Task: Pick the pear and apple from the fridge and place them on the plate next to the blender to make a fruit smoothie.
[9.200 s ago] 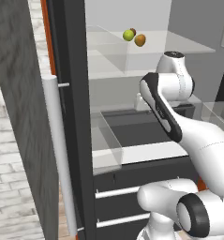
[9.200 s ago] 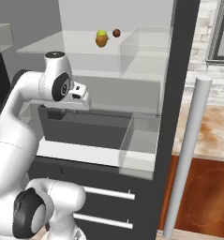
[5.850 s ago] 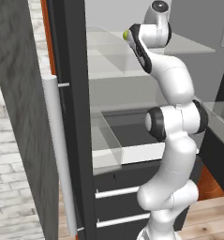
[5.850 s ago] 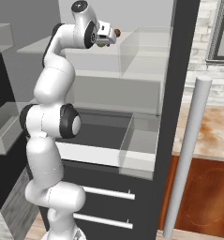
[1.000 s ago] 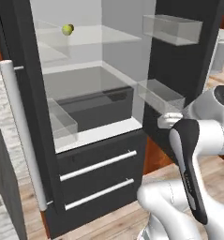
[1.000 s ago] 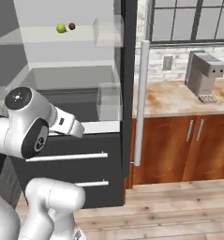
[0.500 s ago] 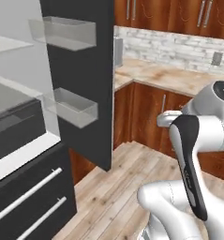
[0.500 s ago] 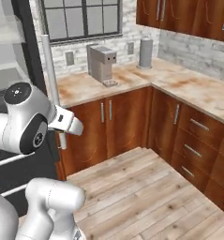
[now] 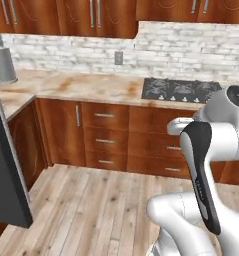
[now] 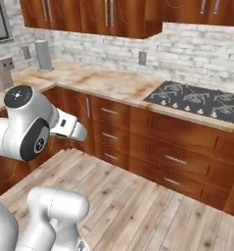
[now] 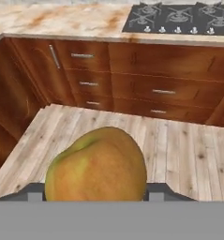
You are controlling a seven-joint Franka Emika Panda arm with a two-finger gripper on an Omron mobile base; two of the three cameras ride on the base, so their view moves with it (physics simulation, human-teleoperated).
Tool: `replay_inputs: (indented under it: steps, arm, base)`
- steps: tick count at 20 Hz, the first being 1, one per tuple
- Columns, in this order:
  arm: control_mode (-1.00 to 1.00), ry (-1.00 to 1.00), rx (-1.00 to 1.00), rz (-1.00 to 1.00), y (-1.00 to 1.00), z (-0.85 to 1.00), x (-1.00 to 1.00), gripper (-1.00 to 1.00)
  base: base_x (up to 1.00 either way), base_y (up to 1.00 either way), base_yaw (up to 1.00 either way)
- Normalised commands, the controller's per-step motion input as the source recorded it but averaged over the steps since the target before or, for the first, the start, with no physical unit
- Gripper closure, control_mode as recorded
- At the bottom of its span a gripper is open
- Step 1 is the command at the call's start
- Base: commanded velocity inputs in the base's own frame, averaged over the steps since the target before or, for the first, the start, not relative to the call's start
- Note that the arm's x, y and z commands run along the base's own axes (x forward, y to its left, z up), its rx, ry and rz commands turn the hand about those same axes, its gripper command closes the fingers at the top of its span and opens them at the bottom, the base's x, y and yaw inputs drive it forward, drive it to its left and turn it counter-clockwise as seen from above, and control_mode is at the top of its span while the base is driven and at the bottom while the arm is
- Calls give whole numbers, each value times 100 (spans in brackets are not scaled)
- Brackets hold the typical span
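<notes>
In the hand view a yellow-orange fruit with a green flush, the pear [image 11: 97,168] by its lopsided shape, sits right in front of the camera. My gripper [image 11: 95,190] is shut on it, and the fruit hides most of both fingers. The arm is folded close to the base, high above the wooden floor. A dark edge of the fridge door [image 9: 6,185] stands at the far left of the left base view. The apple, the plate and the blender are out of view.
A marbled L-shaped counter [image 10: 104,81] on brown drawers runs ahead, with a black gas hob [image 10: 197,100] set in it. A grey canister [image 10: 42,55] and a coffee machine [image 10: 1,73] stand at its left end. Wooden floor [image 11: 179,154] lies open below.
The whole picture has swung: the base has turned away from the open fridge toward the corner counter and hob. The fruit stays in the gripper, and the arm keeps its folded pose.
</notes>
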Motion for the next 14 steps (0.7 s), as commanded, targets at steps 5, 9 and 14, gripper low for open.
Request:
replay_inputs:
  steps: [5, 9, 14]
  arm:
    - [100, 0, 0, 0, 0, 0, 0, 100]
    - [100, 0, 0, 0, 0, 0, 0, 100]
    - [100, 0, 0, 0, 0, 0, 0, 100]
  base:
    - [0, -79, -74]
    - [9, -67, -68]
    - [54, -40, -58]
